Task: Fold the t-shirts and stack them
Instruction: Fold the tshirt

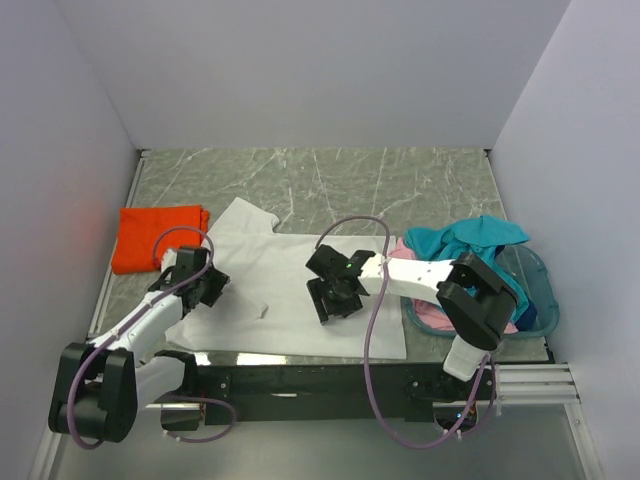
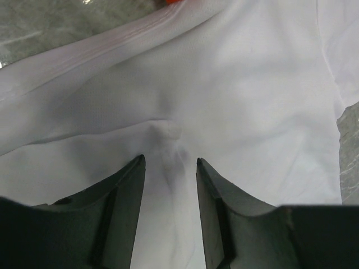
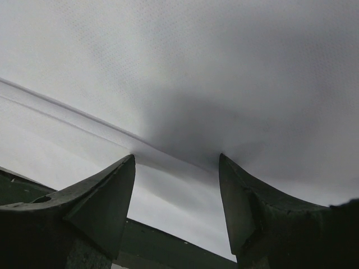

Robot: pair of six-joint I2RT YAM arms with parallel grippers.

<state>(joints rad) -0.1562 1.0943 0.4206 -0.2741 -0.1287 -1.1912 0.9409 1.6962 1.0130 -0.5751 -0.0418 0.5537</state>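
A white t-shirt (image 1: 275, 265) lies spread flat on the marble table, one sleeve pointing to the back. My left gripper (image 1: 207, 287) is open, low over the shirt's left edge. In the left wrist view the fingers (image 2: 169, 161) straddle a small raised pucker of white cloth (image 2: 168, 131). My right gripper (image 1: 335, 298) is open over the shirt's front middle. In its wrist view the gripper (image 3: 176, 158) stands over the shirt's hem (image 3: 84, 115). A folded orange t-shirt (image 1: 155, 237) lies at the left. A teal t-shirt (image 1: 480, 238) and a pink one (image 1: 435, 318) sit in the basket.
The translucent teal basket (image 1: 540, 275) stands at the right edge of the table. A small raised pucker shows on the shirt near the front. The black base rail (image 1: 300, 375) runs along the near edge. White walls close in the back and both sides.
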